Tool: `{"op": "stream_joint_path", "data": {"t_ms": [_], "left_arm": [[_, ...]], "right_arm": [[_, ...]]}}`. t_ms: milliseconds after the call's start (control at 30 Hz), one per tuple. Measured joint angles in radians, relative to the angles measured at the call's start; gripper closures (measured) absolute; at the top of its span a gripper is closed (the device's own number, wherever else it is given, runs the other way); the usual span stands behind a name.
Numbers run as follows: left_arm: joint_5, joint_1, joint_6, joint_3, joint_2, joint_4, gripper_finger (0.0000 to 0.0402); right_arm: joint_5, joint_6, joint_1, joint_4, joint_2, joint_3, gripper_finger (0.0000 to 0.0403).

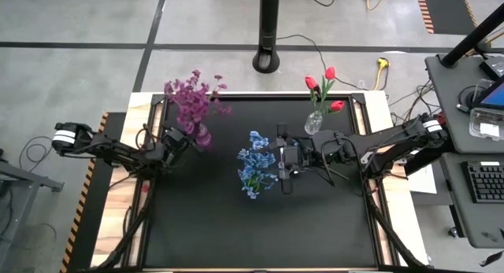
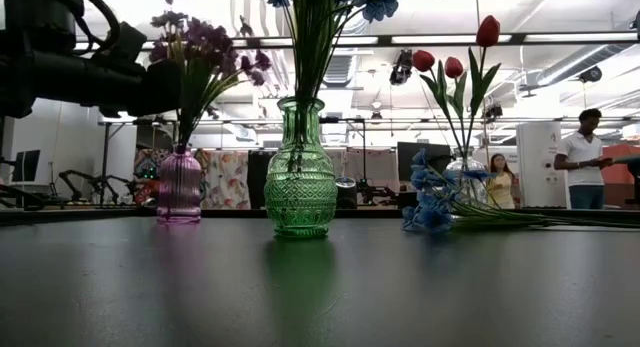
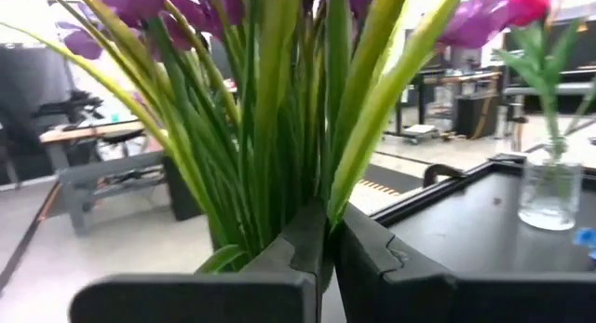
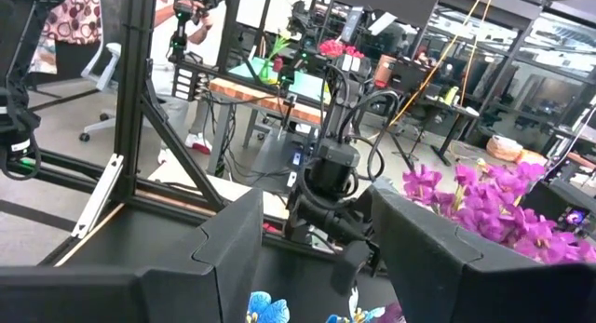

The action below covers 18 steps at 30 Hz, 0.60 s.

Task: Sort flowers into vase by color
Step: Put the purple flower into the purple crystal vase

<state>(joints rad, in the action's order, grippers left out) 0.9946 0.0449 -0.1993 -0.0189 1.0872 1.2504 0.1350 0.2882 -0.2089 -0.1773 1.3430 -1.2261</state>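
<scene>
Purple flowers [image 1: 191, 100] stand in a pink vase [image 2: 180, 187] at the far left. My left gripper [image 3: 331, 235] is shut and level right at their green stems [image 3: 270, 127], above the vase's neck. Blue flowers [image 1: 253, 156] stand in a green vase [image 2: 300, 177] at mid-table. More blue flowers [image 2: 430, 202] lie flat on the table beside it. Red flowers [image 1: 323, 84] stand in a clear vase [image 2: 465, 177] at the far right. My right gripper [image 4: 312, 211] hangs open and level, high beside the blue flowers, with nothing between its fingers. My left gripper comes level from the table's left side, its shut fingertips [image 3: 307, 232] right against the purple flowers' stems and leaves [image 3: 349, 188]. Whether a stem or leaf is pinched between them, or only stands behind them, I cannot tell.
The table's black mat [image 1: 260, 234] lies bare toward the near edge. A black pole base [image 1: 268, 62] stands beyond the far edge. A desk with a keyboard [image 1: 482, 182] is at the right. People [image 2: 585, 157] stand in the room behind.
</scene>
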Motion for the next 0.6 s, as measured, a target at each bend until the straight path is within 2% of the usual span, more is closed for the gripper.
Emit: {"op": "stream_joint_path", "data": {"t_ms": [200, 600], "left_arm": [[0.011, 0.008, 0.004, 0.000, -0.008, -0.001, 0.0369], [0.020, 0.058, 0.009, 0.001, -0.016, 0.005, 0.0249]], "right_arm": [[0.000, 0.002, 0.000, 0.001, 0.000, 0.000, 0.0209], [0.000, 0.013, 0.000, 0.009, 0.000, -0.001, 0.0209]]}}
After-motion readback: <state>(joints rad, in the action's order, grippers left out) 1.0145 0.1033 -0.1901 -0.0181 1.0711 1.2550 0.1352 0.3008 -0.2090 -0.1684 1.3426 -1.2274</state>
